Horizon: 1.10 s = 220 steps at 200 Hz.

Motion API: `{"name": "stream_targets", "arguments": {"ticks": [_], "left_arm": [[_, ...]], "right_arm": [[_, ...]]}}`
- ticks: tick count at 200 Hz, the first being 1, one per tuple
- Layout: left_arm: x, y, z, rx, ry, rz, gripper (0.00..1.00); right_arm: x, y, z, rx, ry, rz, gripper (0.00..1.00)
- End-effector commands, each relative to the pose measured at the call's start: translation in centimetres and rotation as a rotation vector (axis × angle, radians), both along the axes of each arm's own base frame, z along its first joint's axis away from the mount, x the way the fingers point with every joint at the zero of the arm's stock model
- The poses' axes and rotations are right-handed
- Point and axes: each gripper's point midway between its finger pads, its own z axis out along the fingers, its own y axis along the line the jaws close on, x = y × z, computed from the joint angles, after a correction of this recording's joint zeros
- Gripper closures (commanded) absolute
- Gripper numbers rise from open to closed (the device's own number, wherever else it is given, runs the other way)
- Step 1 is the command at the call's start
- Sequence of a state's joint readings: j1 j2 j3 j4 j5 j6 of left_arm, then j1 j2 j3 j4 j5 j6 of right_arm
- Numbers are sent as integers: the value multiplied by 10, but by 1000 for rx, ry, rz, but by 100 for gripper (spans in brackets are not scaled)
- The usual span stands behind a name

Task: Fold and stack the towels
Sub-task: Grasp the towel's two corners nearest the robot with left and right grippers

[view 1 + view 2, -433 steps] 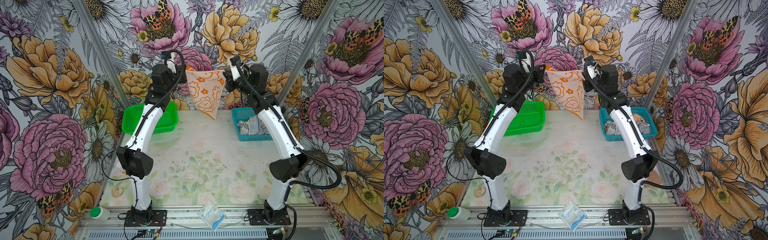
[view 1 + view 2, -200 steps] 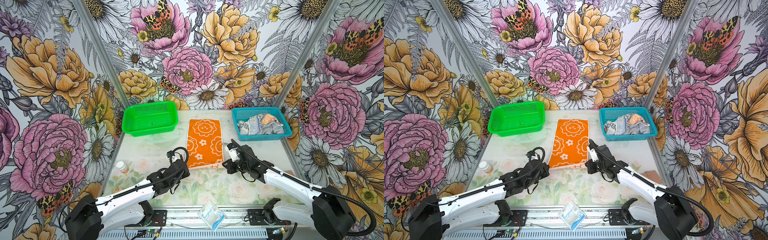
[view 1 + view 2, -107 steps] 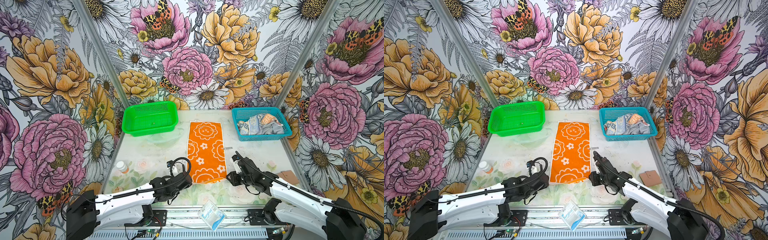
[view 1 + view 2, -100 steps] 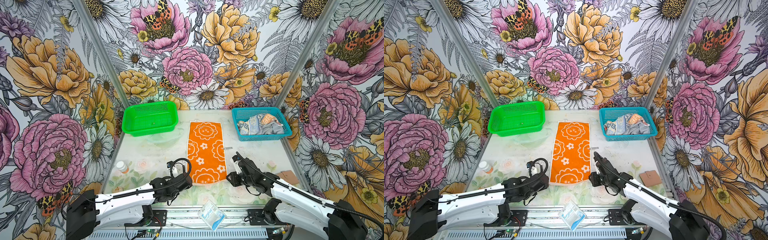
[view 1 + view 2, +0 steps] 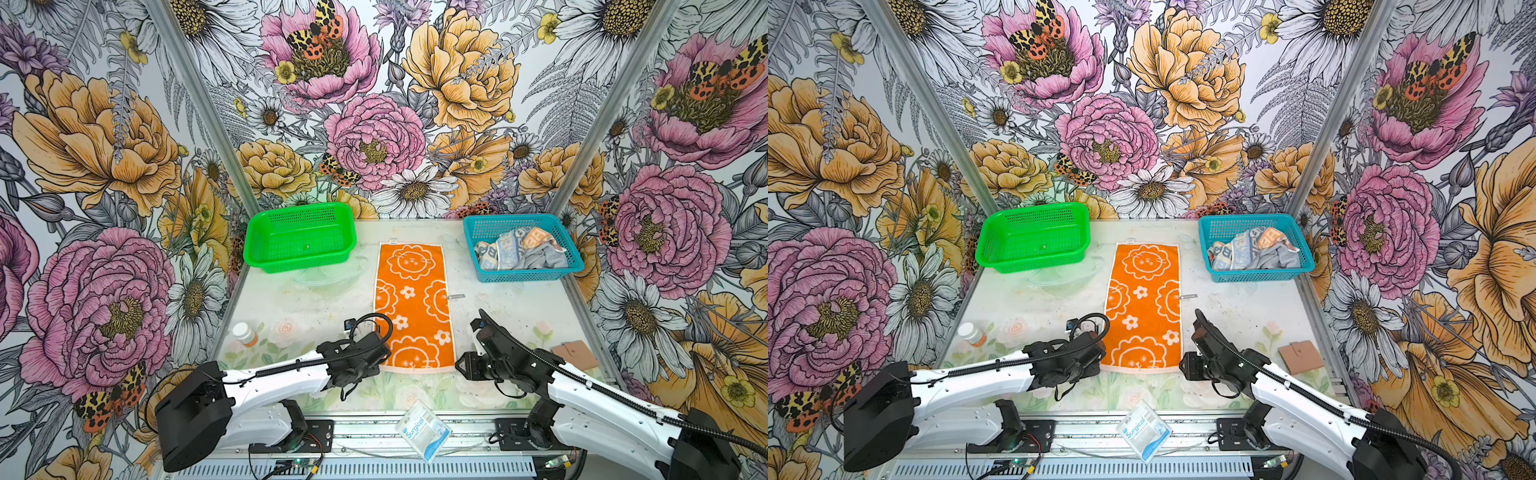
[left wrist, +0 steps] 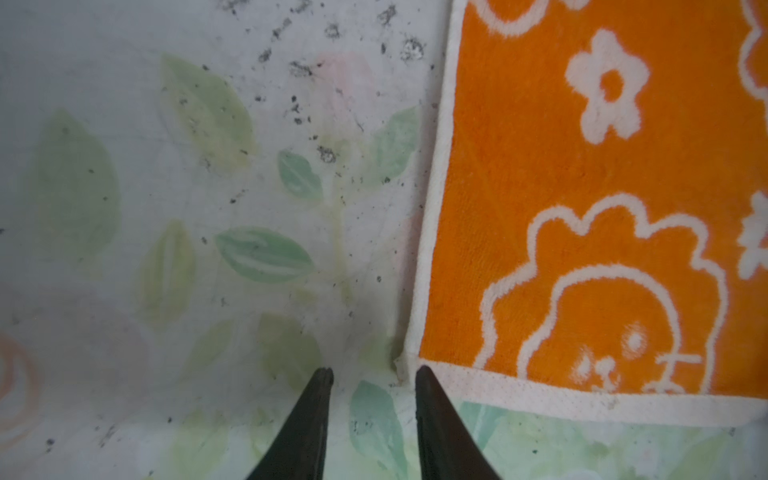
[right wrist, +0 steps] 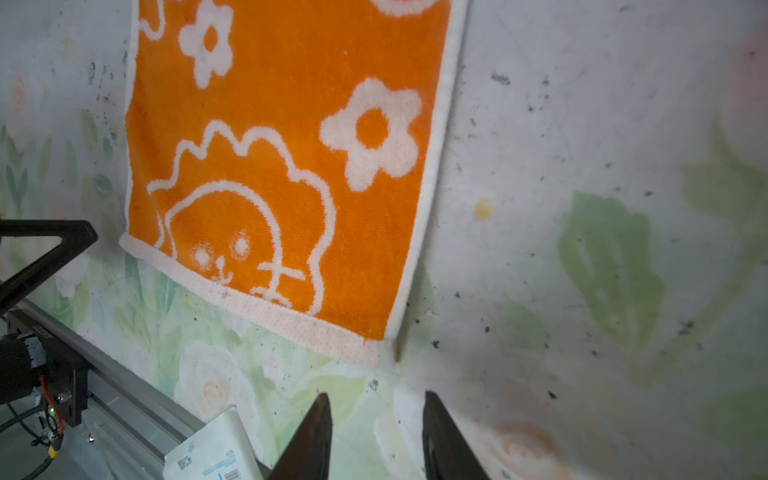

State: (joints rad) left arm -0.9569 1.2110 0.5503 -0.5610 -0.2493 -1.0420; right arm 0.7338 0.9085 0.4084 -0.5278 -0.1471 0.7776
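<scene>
An orange towel (image 5: 411,303) (image 5: 1144,307) with cream flower and lion outlines lies spread flat down the middle of the table. My left gripper (image 5: 377,354) (image 6: 372,372) is open just off the towel's near left corner, and one fingertip (image 6: 420,374) reaches the hem. My right gripper (image 5: 461,368) (image 7: 376,397) is open a little short of the near right corner (image 7: 384,345), only bare table between its jaws. A lettered towel (image 5: 498,249) and a grey one (image 5: 548,259) lie crumpled in the blue basket (image 5: 523,276).
A green basket (image 5: 299,264) with no towels stands at the back left. A small pill bottle (image 5: 243,334) sits near the left edge and a brown wallet (image 5: 575,353) near the right edge. A Surgical packet (image 5: 422,430) lies on the front rail.
The two grippers held the orange towel up at the back, then drew it down flat toward the front. Both have let go, opened and backed slightly off its near corners.
</scene>
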Motion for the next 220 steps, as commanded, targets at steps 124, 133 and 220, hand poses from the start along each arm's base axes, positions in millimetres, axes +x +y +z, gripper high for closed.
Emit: {"name": "stream_targets", "arguments": {"ticks": [124,133,220], "left_arm": [[-16,-27,-18,-60,112,-88,76],[-19,-24,-17,-55,108,-83,74],[-6,-20,-22,-20,87,-70,71]], "right_arm": [[-3,16,-6,58,60,-33,58],[-3,17,-7,58,62,-29,58],[2,22,-14,28,61,-22,58]]}}
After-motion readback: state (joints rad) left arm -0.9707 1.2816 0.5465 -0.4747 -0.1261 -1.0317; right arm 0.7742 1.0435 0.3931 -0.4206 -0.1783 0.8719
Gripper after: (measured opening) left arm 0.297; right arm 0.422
